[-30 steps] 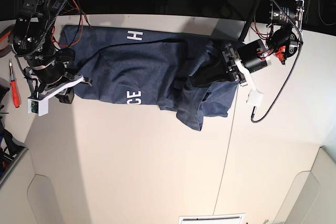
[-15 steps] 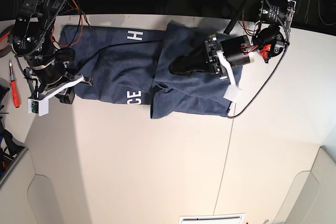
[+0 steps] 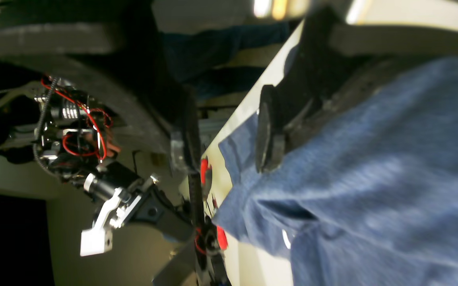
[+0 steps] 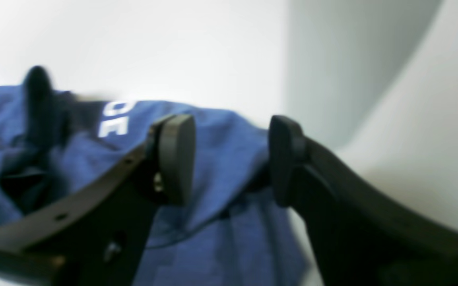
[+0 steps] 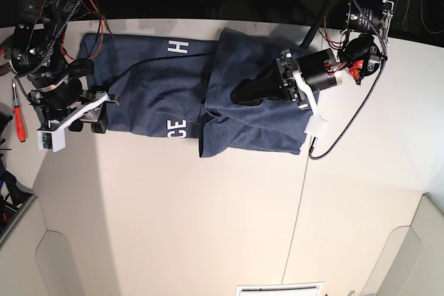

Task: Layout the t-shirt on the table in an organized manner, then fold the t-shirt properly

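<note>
Two hands are at work on the t-shirt (image 5: 173, 88), which lies spread across the far part of the surface (image 5: 208, 227) with one end already turned over onto the middle, so the step in hand looks like the first fold rather than the laying out. The left hand (image 5: 246, 92) is held above the doubled-over cloth; in its wrist view one dark finger (image 3: 266, 131) shows against the blue fabric, but the jaws stand part open and do not grip the cloth. The right hand (image 4: 231, 159) sits at the opposite end of the shirt, its jaws standing well apart with nothing between them, the shirt's edge just beneath and beyond its pads (image 4: 177, 159). White letters (image 5: 177, 129) show beside the folded flap's edge, between the two hands. My guess is that the next move calls for the left hand to close on the cloth, while the right hand closes on the near edge under it to bring that end over; the flap lies slightly askew, so smoothing may be needed first
</note>
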Controlling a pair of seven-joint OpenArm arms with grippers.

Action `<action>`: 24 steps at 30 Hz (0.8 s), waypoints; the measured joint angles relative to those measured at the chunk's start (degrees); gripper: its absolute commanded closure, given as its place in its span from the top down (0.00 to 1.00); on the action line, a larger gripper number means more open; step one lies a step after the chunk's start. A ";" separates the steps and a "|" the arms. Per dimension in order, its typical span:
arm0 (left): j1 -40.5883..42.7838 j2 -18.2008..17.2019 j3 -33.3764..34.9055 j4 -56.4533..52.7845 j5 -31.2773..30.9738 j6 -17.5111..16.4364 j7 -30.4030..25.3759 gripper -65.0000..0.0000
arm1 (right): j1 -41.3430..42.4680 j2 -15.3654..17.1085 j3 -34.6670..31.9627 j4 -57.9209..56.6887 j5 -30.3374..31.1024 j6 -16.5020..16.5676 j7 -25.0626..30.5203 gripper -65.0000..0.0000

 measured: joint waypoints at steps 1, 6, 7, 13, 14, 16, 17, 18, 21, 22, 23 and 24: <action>0.00 0.00 -0.55 0.00 -0.02 -0.02 0.02 0.41 | -0.02 0.76 1.07 -0.02 0.00 0.02 -0.04 0.47; 0.00 -0.13 -1.14 0.00 0.00 0.00 0.02 0.41 | 0.00 3.45 8.85 -3.50 7.23 1.01 -1.64 0.51; 0.00 -0.17 -1.14 0.00 0.00 -0.02 0.02 0.41 | 0.00 3.63 10.14 -4.94 9.18 2.19 -1.84 0.51; 0.00 -0.17 -1.16 0.00 0.00 0.00 0.02 0.41 | 0.00 4.22 13.20 -16.13 22.60 9.20 -4.20 0.51; 0.00 -0.17 -1.16 0.00 0.00 0.00 0.02 0.41 | -0.02 4.20 13.16 -17.86 24.74 10.10 -4.66 0.51; 0.02 -0.15 -1.14 0.00 0.02 0.00 0.02 0.41 | 0.00 4.17 12.98 -20.48 27.61 10.91 -5.27 0.51; 0.00 -0.17 -1.16 0.00 0.00 0.00 0.02 0.41 | 0.00 4.17 12.98 -21.18 28.59 10.97 -5.53 0.51; 0.00 -0.17 -1.16 0.00 0.00 0.00 0.02 0.41 | 0.00 4.13 12.98 -21.44 28.92 10.97 -5.51 0.51; 0.02 -0.17 -1.16 0.00 0.02 0.00 0.02 0.41 | 0.02 4.20 13.00 -21.44 28.92 10.99 -5.46 0.51; 0.00 -0.17 -1.16 0.00 0.00 -0.02 0.02 0.41 | 0.02 4.20 13.00 -21.44 28.94 10.99 -5.46 0.51; 0.00 -0.17 -1.16 0.00 0.00 0.00 0.02 0.41 | 0.00 4.20 13.00 -21.44 28.92 10.99 -5.46 0.51; 0.00 -0.17 -1.16 0.00 0.00 0.00 0.02 0.41 | 0.00 4.20 13.00 -21.44 28.09 11.06 -5.49 0.51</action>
